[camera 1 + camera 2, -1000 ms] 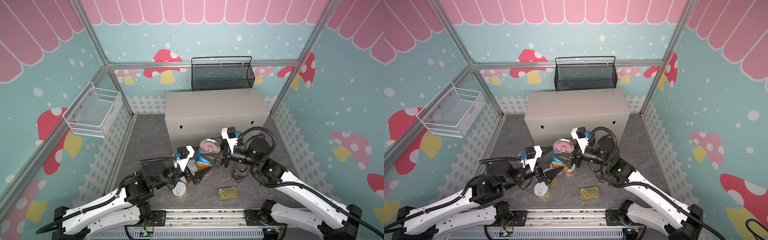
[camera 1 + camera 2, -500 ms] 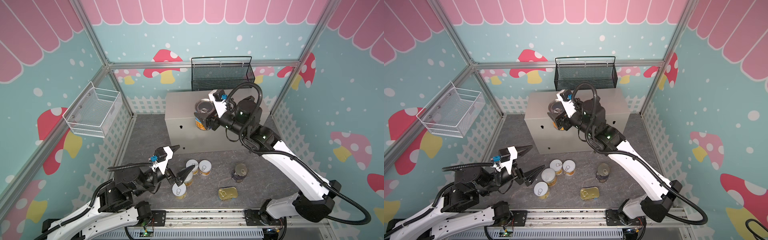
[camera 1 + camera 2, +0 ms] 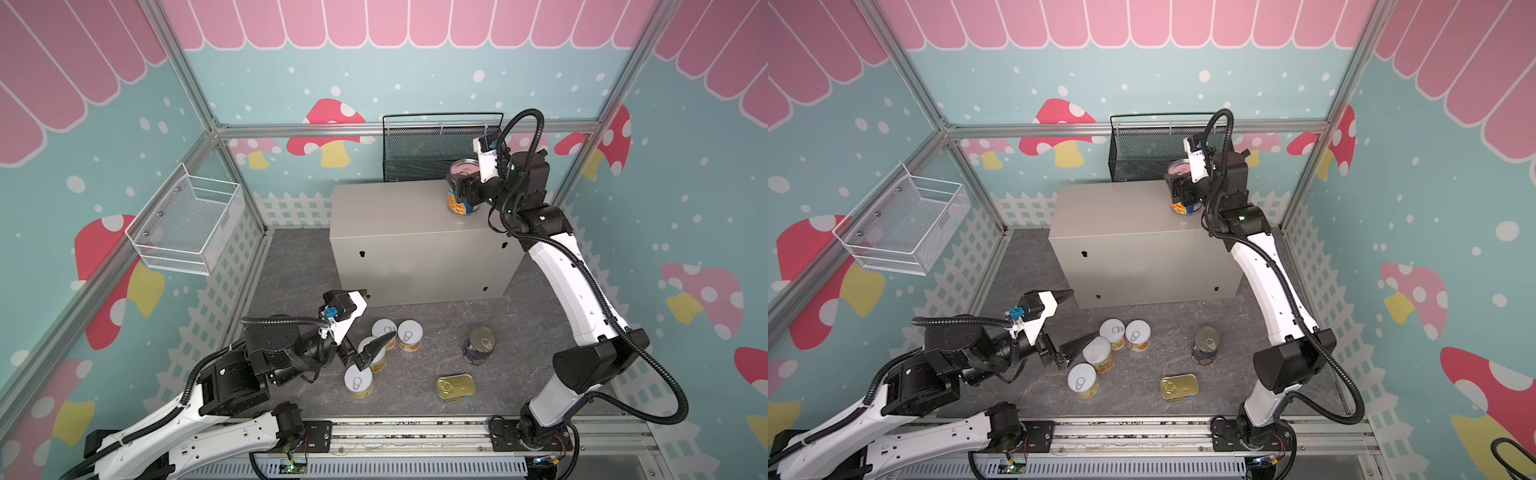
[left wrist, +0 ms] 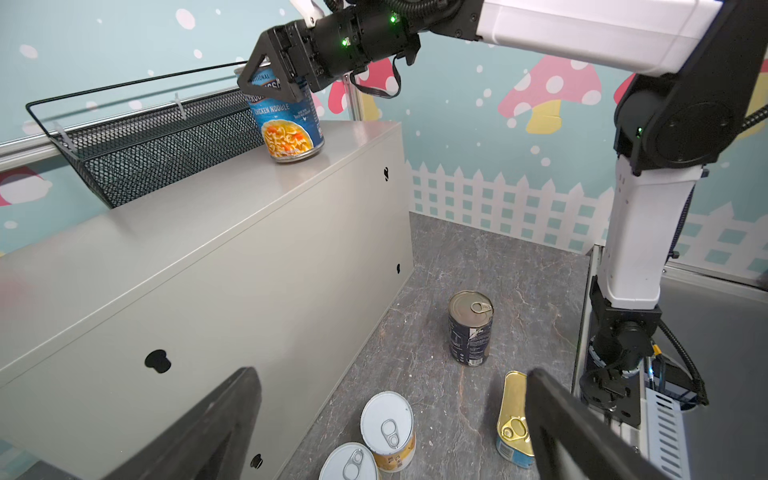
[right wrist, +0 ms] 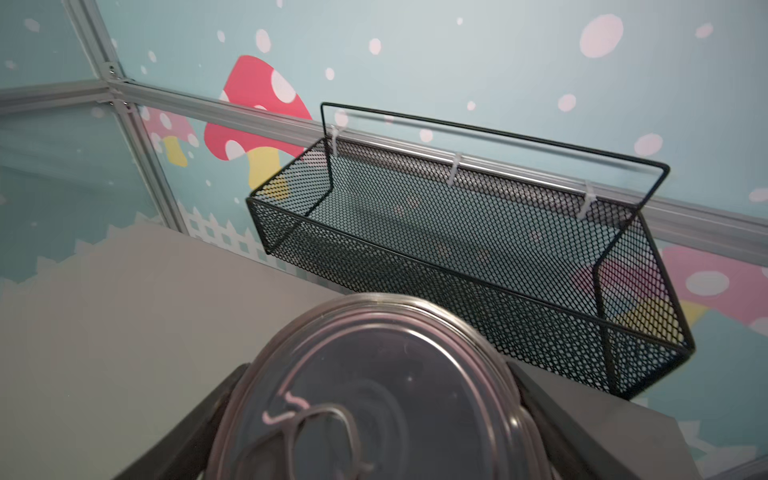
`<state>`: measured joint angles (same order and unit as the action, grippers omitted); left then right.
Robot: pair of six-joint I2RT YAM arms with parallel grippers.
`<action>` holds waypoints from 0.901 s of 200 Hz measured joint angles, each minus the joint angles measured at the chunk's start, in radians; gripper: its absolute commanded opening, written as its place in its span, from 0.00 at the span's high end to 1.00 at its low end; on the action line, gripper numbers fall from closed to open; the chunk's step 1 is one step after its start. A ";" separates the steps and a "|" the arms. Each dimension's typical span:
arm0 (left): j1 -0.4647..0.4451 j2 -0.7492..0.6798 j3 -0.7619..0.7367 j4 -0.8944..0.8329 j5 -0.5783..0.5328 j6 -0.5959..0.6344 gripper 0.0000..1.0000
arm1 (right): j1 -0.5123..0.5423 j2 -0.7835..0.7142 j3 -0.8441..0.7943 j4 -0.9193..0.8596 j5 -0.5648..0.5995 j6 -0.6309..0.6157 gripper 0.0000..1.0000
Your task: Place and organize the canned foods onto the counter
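Half a second ago the soup tin (image 3: 463,199) hung at the counter's front edge; now the right arm has carried it across to the counter's right rear part, just in front of the black mesh basket (image 3: 415,158). The right fingers (image 3: 457,187) grasp the tin by its upper half, one on each side of the label, and the left wrist view shows a black finger (image 4: 266,77) lying across the blue band above the noodle picture. The tin (image 4: 291,124) leans slightly, its base down at the counter top (image 4: 208,232); whether it sits flat cannot be told. From the right wrist view its lid (image 5: 374,395) fills the space between both fingers (image 5: 552,399).

The left fingers (image 3: 376,345) are spread wide and hold nothing, high over the floor (image 3: 291,270) beside the four small yellow tins (image 3: 1083,380), the lower finger crossing in front of one of them. A dark tin (image 3: 1205,345) stands upright further right on the floor, and the flat gold tin (image 3: 1178,386) lies near it, towards the front rail.
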<state>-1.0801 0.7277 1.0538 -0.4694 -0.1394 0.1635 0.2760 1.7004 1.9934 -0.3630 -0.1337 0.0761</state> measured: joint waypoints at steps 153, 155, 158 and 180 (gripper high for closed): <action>0.030 0.278 0.214 0.063 -0.065 0.129 0.01 | -0.197 0.193 0.230 -0.018 -0.043 0.034 0.52; 0.032 0.278 0.213 0.064 -0.064 0.129 0.01 | -0.198 0.195 0.231 -0.018 -0.043 0.034 0.52; 0.034 0.277 0.213 0.065 -0.062 0.129 0.01 | -0.200 0.195 0.232 -0.018 -0.043 0.036 0.52; 0.063 0.259 0.196 0.088 -0.040 0.124 0.01 | -0.212 0.196 0.234 -0.019 -0.043 0.038 0.51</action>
<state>-1.0176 0.9863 1.2495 -0.3813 -0.1799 0.2878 0.0639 1.8969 2.2276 -0.3824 -0.1772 0.1143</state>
